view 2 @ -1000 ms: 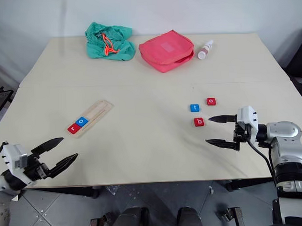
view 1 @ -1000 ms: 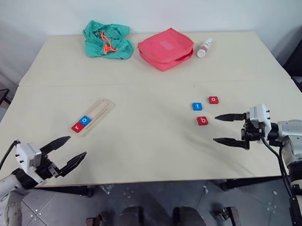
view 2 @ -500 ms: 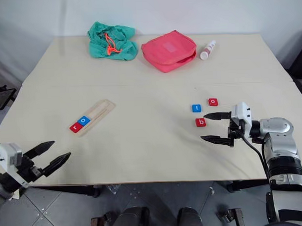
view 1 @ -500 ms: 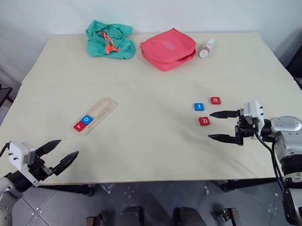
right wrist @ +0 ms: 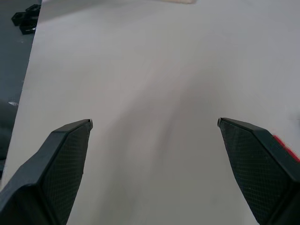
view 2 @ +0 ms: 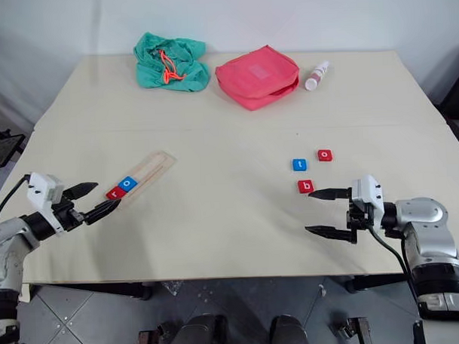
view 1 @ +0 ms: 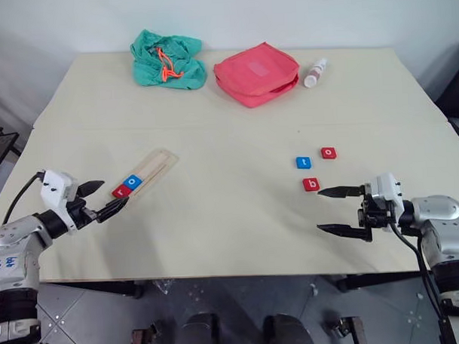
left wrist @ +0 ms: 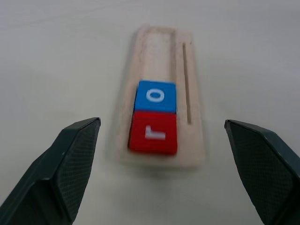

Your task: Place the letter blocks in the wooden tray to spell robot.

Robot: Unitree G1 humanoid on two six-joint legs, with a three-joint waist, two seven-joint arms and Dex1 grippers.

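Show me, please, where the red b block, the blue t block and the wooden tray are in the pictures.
red b block [view 1: 311,184]: left eye view, on its top face.
blue t block [view 1: 304,162]: left eye view, on its top face.
wooden tray [view 1: 160,163]: left eye view, on the bare far half of the wood.

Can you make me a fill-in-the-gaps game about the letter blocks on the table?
1. The wooden tray already holds ____ blocks.
2. In the tray, the block beside the red r is the colour ____.
3. The loose block nearest the right tool shows the letter ____.
4. The loose t block is the colour ____.

Missing words: two; blue; b; blue
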